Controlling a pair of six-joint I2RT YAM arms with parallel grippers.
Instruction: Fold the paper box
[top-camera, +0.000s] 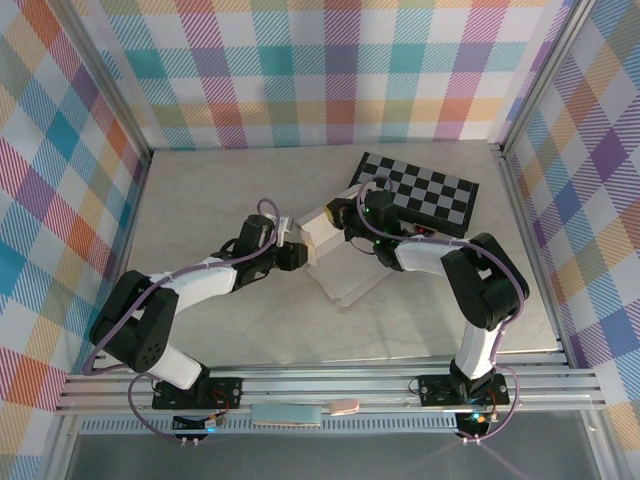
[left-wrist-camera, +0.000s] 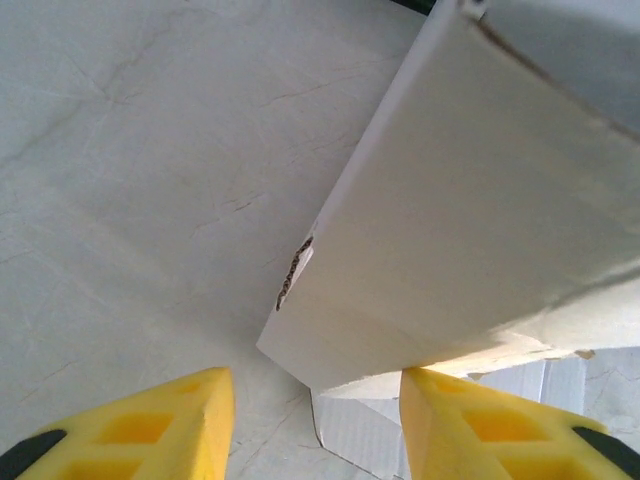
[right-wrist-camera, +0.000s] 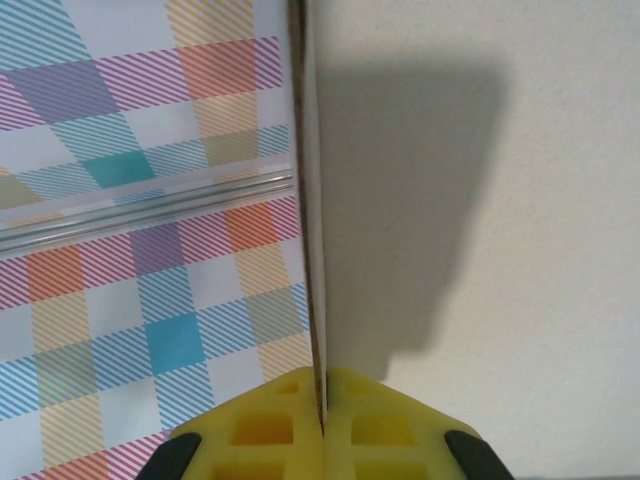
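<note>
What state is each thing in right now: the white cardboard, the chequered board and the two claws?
paper box: partly folded, a panel lifted off the table.
left claw: open, by the lifted panel, not gripping it.
right claw: shut on the paper box, pinching a thin panel edge.
checkerboard: lying flat on the table.

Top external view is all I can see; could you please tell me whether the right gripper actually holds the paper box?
Observer: Yes; the right wrist view shows the right gripper shut on a thin edge of the paper box.
Operator: Thank you, and the left gripper?
Observer: The left wrist view shows the left gripper open, a raised panel of the box just ahead, unclamped.
Operator: Any damage?
Observer: A small dark mark sits on that panel's edge.
</note>
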